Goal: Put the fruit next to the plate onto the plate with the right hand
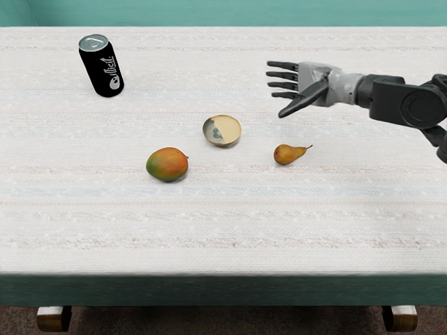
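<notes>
A small round plate (222,130) with a cream rim lies near the middle of the table. A brown pear (288,153) lies on its side to the right of the plate, stem pointing right. A red-green mango (167,164) rests to the plate's lower left. My right hand (288,86) hovers above and behind the pear, fingers spread and pointing left, thumb angled down, holding nothing. Its arm comes in from the right edge. The left arm is out of sight.
A black soda can (102,65) stands upright at the back left. The white table (223,230) ends in a front edge low in the picture, and its back edge runs along the top.
</notes>
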